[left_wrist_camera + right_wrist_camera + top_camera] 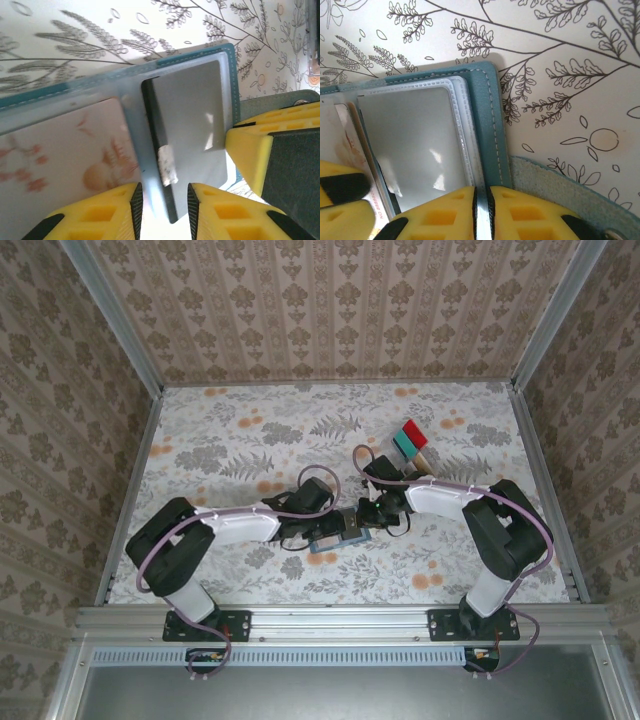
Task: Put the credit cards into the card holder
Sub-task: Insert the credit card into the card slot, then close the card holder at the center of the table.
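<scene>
- The card holder [340,532] is lying open and flat near the middle of the table, between the two wrists. Its teal cover is facing down and its clear sleeves are facing up.
- The right gripper [482,210] is pinching the holder's edge, its jaws standing almost together with only a thin layer of sleeve and cover between them.
- The left gripper [165,205] is sitting partly spread around the near end of a grey, dark-edged card [190,110] that is lying partway in a sleeve. I cannot tell whether the pads are actually pressing it.
- The card is looking light, stiff and glossy, so it is probably slipping easily. Pinching its flat faces at the exposed short end is looking like the safest hold.
- The holder is looking soft and floppy, with thin sleeves liable to buckle, so pinning one edge is likely steadying the pocket mouth.
- Other cards, red and teal among them, are standing in a small rack [410,440] well apart, toward the far right.
- A smooth leaf-and-flower printed sheet [230,430] is covering the table and probably offering little friction.
- Patterned walls [330,300] are boxing the space in on three sides.
</scene>
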